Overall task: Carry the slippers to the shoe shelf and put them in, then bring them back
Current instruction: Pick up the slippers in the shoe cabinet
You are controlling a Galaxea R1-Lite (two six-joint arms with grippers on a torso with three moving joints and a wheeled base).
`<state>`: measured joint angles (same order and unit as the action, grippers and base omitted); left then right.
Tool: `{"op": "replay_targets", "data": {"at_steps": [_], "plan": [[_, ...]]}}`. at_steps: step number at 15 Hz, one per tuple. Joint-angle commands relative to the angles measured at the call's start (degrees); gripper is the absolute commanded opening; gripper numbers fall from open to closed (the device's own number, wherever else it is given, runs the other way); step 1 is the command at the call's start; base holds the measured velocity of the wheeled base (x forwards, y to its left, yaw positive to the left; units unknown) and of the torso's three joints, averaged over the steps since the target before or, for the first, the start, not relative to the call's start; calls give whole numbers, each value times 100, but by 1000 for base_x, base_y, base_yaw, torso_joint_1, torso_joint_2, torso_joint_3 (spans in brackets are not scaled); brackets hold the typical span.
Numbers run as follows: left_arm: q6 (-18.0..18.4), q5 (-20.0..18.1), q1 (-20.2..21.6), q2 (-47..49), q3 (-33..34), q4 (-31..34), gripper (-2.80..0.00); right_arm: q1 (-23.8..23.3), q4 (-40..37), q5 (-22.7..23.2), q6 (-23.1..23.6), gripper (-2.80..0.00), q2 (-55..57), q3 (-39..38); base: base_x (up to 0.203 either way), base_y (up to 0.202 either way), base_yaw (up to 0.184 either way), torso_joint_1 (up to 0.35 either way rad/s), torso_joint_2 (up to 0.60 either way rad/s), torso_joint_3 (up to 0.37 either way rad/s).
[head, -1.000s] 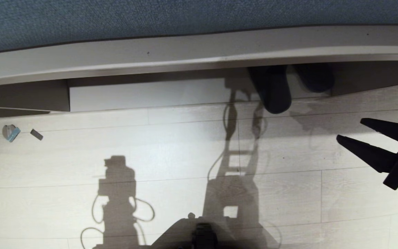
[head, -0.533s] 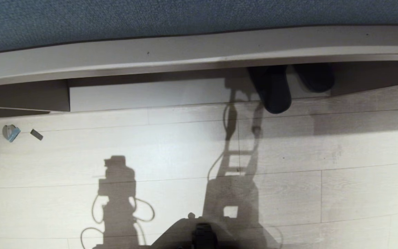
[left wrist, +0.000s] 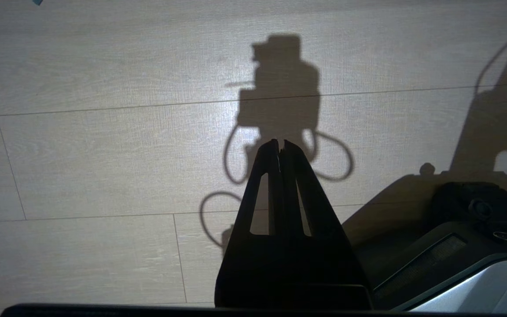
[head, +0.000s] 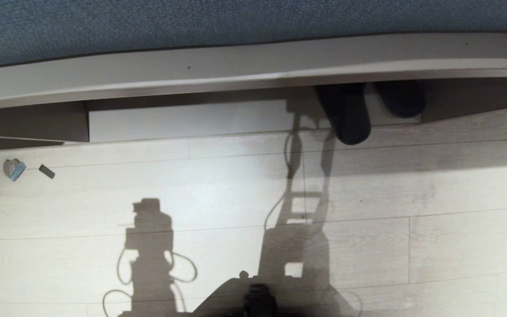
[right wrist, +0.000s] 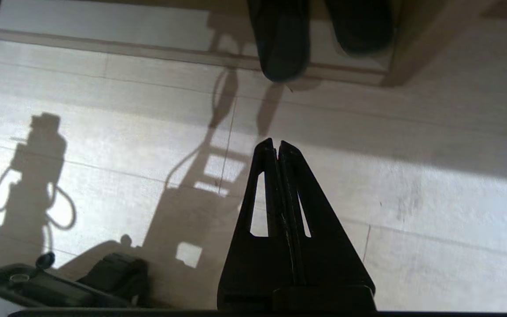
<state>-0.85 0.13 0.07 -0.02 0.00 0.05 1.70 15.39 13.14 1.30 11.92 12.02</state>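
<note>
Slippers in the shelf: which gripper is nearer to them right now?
Right. The right gripper, shut and empty, points toward the slippers across open floor. The left gripper, shut, hangs over bare floor with no slippers in its view.

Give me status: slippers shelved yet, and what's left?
Done: both slippers sit in the shoe shelf, one heel overhanging the floor. In hand: nothing; right gripper shut and empty above the floor, left gripper shut, parked. Left: bringing them back.
</note>
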Motion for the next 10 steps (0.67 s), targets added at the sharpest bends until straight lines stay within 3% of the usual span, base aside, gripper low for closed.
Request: {"op": "replay_targets", "data": {"at_steps": [1, 4, 6, 10], "plan": [[-3, 4, 1, 2, 0, 4, -280, -79, -305, -111, -11, -280, -882, -194, 0, 0, 0, 0, 0, 0], [-3, 4, 1, 2, 0, -5, -280, -120, -817, -1132, 8, -280, -1209, -793, 0, 0, 0, 0, 0, 0], [1, 4, 1, 2, 0, 1, -280, -125, -873, -1324, 74, -280, -1201, -1209, 0, 0, 0, 0, 0, 0], [15, 4, 1, 2, 0, 2, -280, -126, -1437, -1282, 70, -280, -1200, -1207, 0, 0, 0, 0, 0, 0]]}}
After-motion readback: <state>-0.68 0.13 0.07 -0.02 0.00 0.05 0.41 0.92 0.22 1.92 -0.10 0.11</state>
